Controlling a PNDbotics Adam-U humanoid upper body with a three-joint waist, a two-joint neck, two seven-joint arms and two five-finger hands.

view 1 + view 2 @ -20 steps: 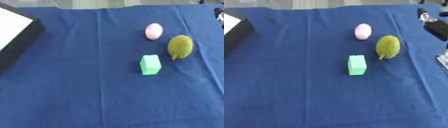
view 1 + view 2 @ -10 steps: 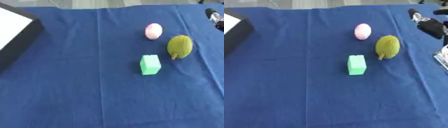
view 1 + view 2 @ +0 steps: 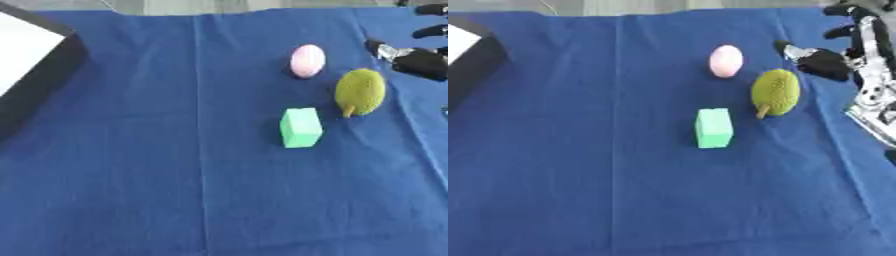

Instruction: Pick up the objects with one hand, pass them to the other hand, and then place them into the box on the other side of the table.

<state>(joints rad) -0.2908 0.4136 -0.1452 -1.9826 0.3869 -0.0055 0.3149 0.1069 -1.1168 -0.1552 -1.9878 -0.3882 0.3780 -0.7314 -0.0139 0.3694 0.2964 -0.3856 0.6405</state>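
Note:
Three objects lie on the blue cloth right of centre: a pink egg shape [image 3: 307,60], a bumpy olive-green fruit with a short stem [image 3: 360,92], and a light green block [image 3: 301,127] nearest to me. My right hand [image 3: 852,55] reaches in from the right edge, open, with fingers spread and the thumb pointing left. It hovers just right of the green fruit and the egg, apart from both. The box [image 3: 35,75], black-walled with a white inside, sits at the far left. My left hand does not show.
Blue cloth [image 3: 157,190] covers the whole table. The near half and the strip between the objects and the box hold nothing else. The silver and black part at the right edge is my right hand.
My right hand has come in from the upper right corner, moving left and down toward the green fruit. The three objects have stayed put.

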